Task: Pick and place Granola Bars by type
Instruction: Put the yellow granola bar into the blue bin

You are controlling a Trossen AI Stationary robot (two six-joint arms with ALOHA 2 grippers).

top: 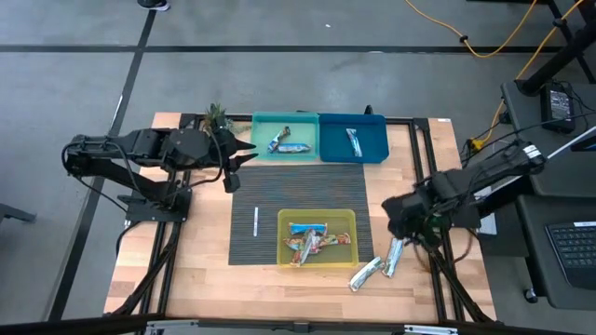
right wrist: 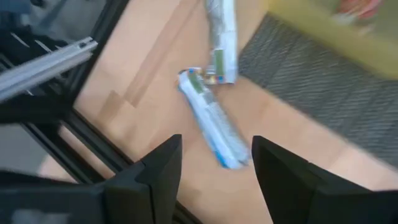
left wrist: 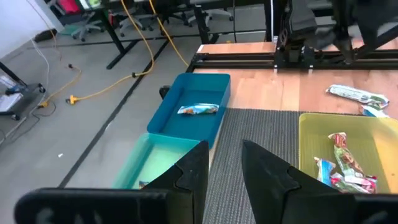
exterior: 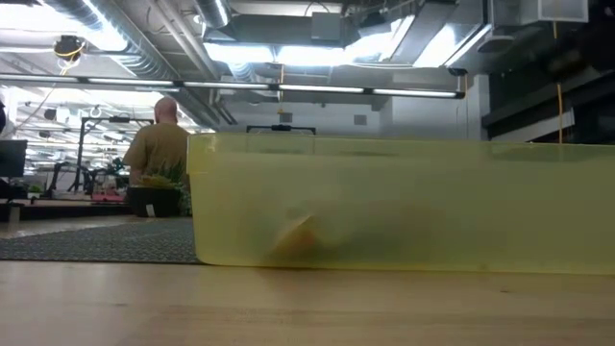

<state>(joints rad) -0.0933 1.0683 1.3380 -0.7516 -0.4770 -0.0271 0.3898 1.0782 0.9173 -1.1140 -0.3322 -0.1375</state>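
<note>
The high view looks straight down on the whole table (top: 186,270). The low view sits at tabletop height, hard against the yellow bin (exterior: 404,207), which the high view shows at the table's 6 o'clock (top: 317,237). Each wrist view looks past its own fingers; the left also catches that bin.

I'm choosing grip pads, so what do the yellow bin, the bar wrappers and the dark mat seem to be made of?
The yellow bin looks like translucent plastic: in the low view, shapes show faintly through its wall. The bar wrappers look like thin glossy film, creased and catching light; foil or plastic can't be told. The dark mat looks like ribbed rubber or woven fabric, matte with fine lines.
</note>
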